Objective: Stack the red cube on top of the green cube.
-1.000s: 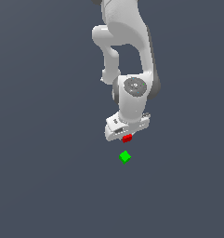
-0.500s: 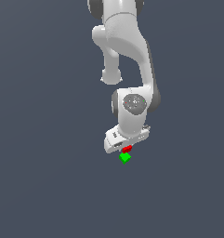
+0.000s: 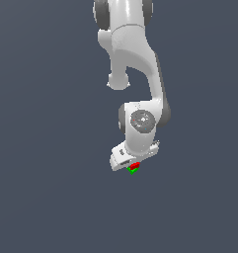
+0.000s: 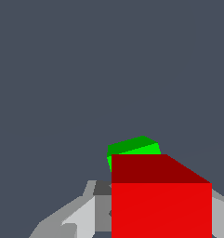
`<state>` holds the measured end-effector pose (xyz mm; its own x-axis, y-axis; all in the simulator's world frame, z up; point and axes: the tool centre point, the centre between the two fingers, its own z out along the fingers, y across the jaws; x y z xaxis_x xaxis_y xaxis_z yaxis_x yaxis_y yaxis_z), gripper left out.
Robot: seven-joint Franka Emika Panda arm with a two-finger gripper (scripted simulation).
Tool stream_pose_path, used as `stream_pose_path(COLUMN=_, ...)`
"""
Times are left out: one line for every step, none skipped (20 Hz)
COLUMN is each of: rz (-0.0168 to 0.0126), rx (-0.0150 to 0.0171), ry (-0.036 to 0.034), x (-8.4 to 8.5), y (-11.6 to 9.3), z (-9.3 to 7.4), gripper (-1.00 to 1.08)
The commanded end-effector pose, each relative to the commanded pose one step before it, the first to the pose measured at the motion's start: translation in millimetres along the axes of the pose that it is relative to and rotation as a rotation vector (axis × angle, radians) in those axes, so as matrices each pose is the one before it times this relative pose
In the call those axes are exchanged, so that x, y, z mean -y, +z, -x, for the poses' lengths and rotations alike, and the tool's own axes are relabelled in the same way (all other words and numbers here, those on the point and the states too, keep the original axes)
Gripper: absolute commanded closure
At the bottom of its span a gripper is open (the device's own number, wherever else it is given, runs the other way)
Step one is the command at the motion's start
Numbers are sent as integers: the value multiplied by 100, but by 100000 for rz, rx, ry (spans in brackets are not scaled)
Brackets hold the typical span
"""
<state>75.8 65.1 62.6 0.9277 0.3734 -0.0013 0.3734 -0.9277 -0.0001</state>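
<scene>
My white gripper (image 3: 133, 166) is shut on the red cube (image 3: 135, 165) and holds it low, right over the green cube (image 3: 132, 171). In the exterior view only a small green corner shows under the red cube and the hand. In the wrist view the red cube (image 4: 161, 204) fills the near part of the picture between the grey fingers (image 4: 81, 218), and the green cube (image 4: 132, 148) peeks out just beyond it, partly hidden. I cannot tell whether the two cubes touch.
The plain dark grey floor (image 3: 51, 197) spreads all round. The white arm (image 3: 135, 74) rises above the hand. Nothing else is in view.
The arm has moved down and toward the green cube with the red cube held; the red cube now sits right over the green one, which is mostly covered.
</scene>
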Motion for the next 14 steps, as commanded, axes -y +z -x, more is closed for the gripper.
stream_pose_path(rz=35, rx=-118, ry=-15, x=-117, y=78, z=-300, gripper=108)
stream_pose_path(rz=0, rx=0, ry=0, x=-16, y=16, z=-43, gripper=108)
stream_pose_path(rz=0, rx=0, ry=0, x=-6, y=0, z=-21, gripper=108)
stream_pose_path(rz=0, rx=0, ry=0, x=2, y=-11, z=-1, gripper=108)
stream_pose_path(rz=0, rx=0, ry=0, x=0, y=0, z=0, gripper=-92)
stream_pose_path(rz=0, rx=0, ry=0, x=0, y=0, z=0, gripper=-92)
stream_pose_path(rz=0, rx=0, ry=0, x=0, y=0, z=0, gripper=-92)
stream_pose_path(rz=0, rx=0, ry=0, x=0, y=0, z=0, gripper=-92)
stream_pose_path(rz=0, rx=0, ry=0, x=0, y=0, z=0, gripper=-92)
stream_pose_path(rz=0, rx=0, ry=0, x=0, y=0, z=0, gripper=-92)
stream_pose_path(rz=0, rx=0, ry=0, x=0, y=0, z=0, gripper=-92)
stream_pose_path(rz=0, rx=0, ry=0, x=0, y=0, z=0, gripper=-92)
stream_pose_path(rz=0, rx=0, ry=0, x=0, y=0, z=0, gripper=-92)
stream_pose_path(rz=0, rx=0, ry=0, x=0, y=0, z=0, gripper=-92)
